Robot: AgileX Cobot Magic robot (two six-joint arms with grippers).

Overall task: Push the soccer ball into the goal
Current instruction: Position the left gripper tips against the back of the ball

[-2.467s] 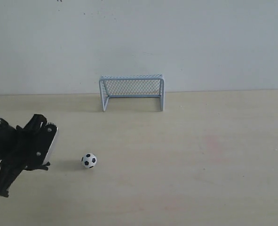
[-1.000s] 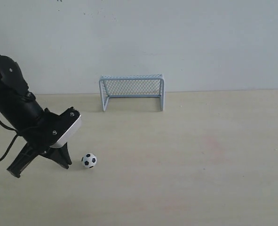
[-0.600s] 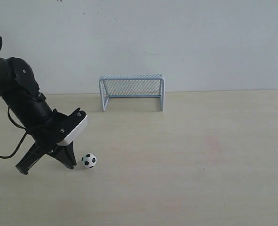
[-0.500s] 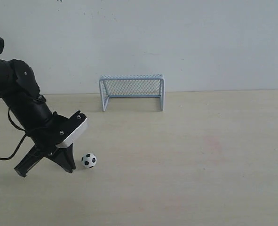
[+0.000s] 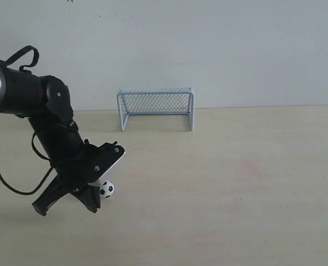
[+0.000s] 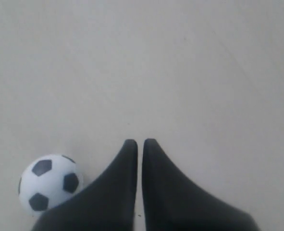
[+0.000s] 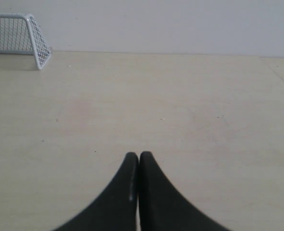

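1. The ball (image 5: 107, 189) lies on the table (image 5: 236, 183), front left, well apart from the goal (image 5: 155, 108), which stands at the back edge against the wall.
2. The ball sits just beside the left gripper (image 5: 93, 206), on its goal-ward side, partly hidden by it. In the wrist view the ball (image 6: 49, 183) is outside the fingers, against the flank of one finger (image 6: 114, 187). I cannot tell whether they touch.
3. The left gripper (image 6: 139, 141) is closed and holds nothing, with only a hairline slit between the tips.
4. The left arm (image 5: 47, 111) reaches in from the left, elbow high, forearm sloping down, gripper tilted with tips near the table.
5. The right gripper (image 7: 138, 154) is closed and empty, well above bare table, with the goal (image 7: 18, 33) far off.
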